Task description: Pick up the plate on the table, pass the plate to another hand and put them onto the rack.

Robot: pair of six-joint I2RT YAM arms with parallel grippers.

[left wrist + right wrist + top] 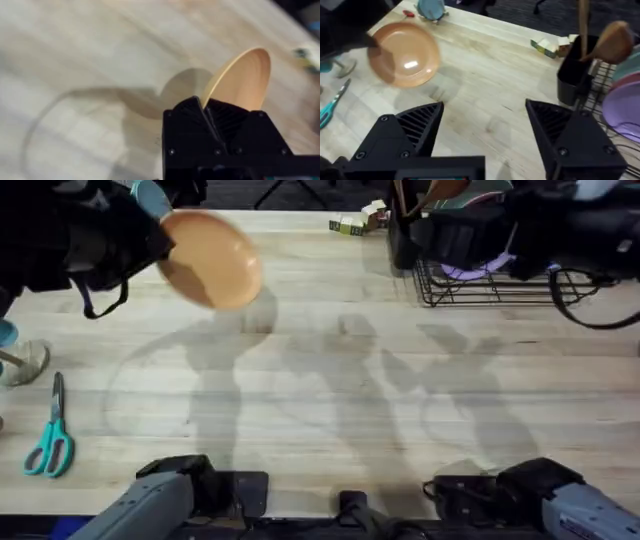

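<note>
The left gripper [207, 112] is clenched on the rim of the plate [209, 258], holding it in the air above the far left part of the table [330, 380]. In the left wrist view the plate [245, 80] stands nearly edge-on between the two black fingers [186, 117], its hollow face turned away from the table, and its shadow falls on the wood below. In the overhead view the left arm [70, 235] shows large and dark at the upper left, with the plate jutting out from it toward the middle.

The right gripper [485, 125] is released, its fingers [417, 122] spread wide and nothing between them; it hangs over the table, well apart from the plate [405, 55], which shows farther off with its glossy face toward this camera.

The rack [480, 280] sits at the far right of the table, with a lilac plate [622, 107] in it and a black holder [572, 80] with wooden utensils [615, 35] at its end. Teal scissors [50, 442] lie on the table near the left edge. A few small blocks [355, 222] lie at the far edge, beside the rack.
</note>
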